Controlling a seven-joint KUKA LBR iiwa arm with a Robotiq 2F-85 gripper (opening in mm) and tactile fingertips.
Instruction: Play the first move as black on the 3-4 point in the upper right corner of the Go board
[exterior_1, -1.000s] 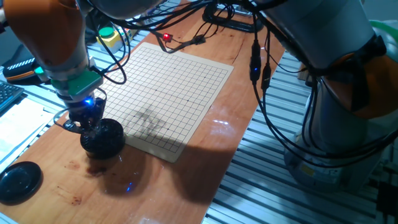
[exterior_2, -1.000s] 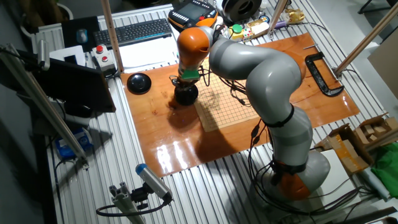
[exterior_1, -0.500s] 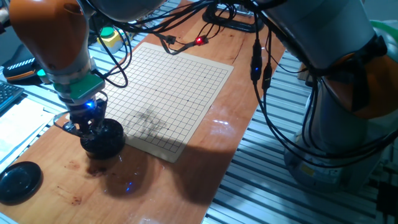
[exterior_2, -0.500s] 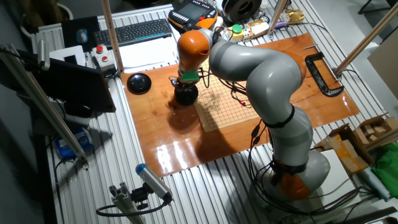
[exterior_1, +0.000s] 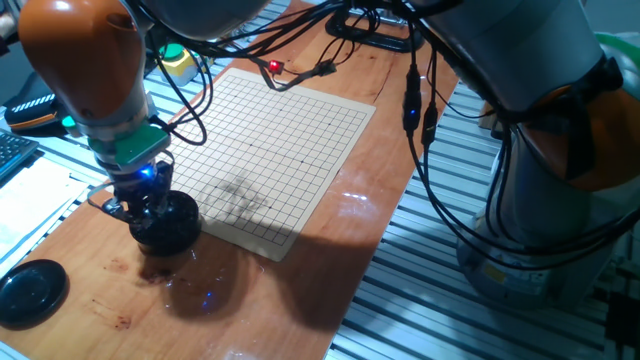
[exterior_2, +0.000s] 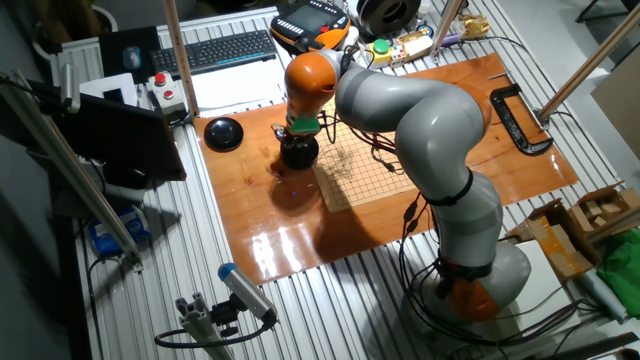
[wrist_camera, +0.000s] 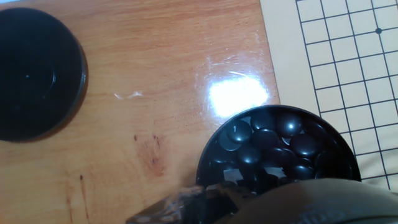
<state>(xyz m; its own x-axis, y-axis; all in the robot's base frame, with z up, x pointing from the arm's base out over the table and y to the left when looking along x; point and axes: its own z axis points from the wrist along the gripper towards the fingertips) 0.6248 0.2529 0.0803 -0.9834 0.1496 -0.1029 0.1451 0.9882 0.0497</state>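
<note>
Reddish wooden tabletop (exterior_1: 330, 250), glossy under the lights. Down at the round black bowl (exterior_1: 166, 222) sits the two-finger gripper (exterior_1: 147, 205), fingertips at the rim; whether they are apart or together, I cannot tell. Glossy black stones (wrist_camera: 270, 149) fill that bowl, which stands just beside the tan gridded Go board (exterior_1: 275, 150). Off to the side lies a round black lid (wrist_camera: 34, 71), apart from the bowl.
</note>
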